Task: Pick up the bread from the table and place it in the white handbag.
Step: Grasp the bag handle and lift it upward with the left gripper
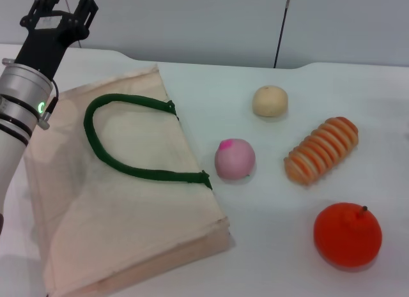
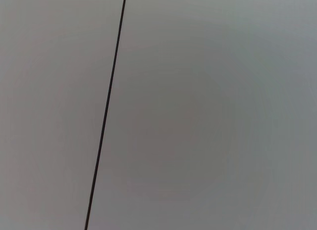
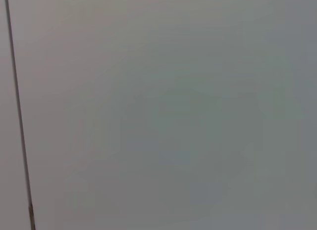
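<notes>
The bread [image 1: 321, 149], a ridged loaf with orange and cream stripes, lies on the white table at the right. The white handbag [image 1: 121, 201], a large flat cream tote with dark green handles [image 1: 128, 140], lies flat on the left side. My left gripper [image 1: 66, 4] is raised at the far left, beyond the handbag's far corner, with its fingers apart and empty. The right gripper is out of view. Both wrist views show only a grey wall with a dark seam.
A pink ball [image 1: 234, 158] lies between the handbag and the bread. A round tan bun [image 1: 270, 101] sits behind them. An orange fruit [image 1: 347, 234] lies at the front right. The white table [image 1: 268, 246] runs back to a grey wall.
</notes>
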Available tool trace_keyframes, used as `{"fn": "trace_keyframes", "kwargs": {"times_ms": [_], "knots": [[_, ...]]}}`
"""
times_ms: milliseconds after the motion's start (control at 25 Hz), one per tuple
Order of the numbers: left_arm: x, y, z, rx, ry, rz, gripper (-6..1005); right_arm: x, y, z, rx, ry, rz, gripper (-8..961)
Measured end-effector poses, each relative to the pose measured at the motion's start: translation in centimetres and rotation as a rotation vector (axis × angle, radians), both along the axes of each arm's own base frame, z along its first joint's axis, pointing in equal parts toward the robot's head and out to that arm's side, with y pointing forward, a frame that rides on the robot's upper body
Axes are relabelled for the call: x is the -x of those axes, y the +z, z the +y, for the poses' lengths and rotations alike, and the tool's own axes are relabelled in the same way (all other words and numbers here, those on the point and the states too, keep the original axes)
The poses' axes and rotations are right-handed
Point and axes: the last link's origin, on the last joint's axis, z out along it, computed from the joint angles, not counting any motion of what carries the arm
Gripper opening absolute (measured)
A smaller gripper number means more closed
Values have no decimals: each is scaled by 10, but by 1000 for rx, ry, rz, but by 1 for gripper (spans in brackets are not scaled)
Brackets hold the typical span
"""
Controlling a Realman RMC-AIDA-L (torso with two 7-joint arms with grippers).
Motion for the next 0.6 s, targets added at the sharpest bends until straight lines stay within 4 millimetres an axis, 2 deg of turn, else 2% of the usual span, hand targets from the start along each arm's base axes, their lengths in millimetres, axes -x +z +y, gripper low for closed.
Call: {"fn": "trace_keyframes", "kwargs": {"times_ms": [600], "knots": [[0, -2, 0, 16, -4, 5, 680, -1, 0, 0, 1, -4, 0, 869]]}}
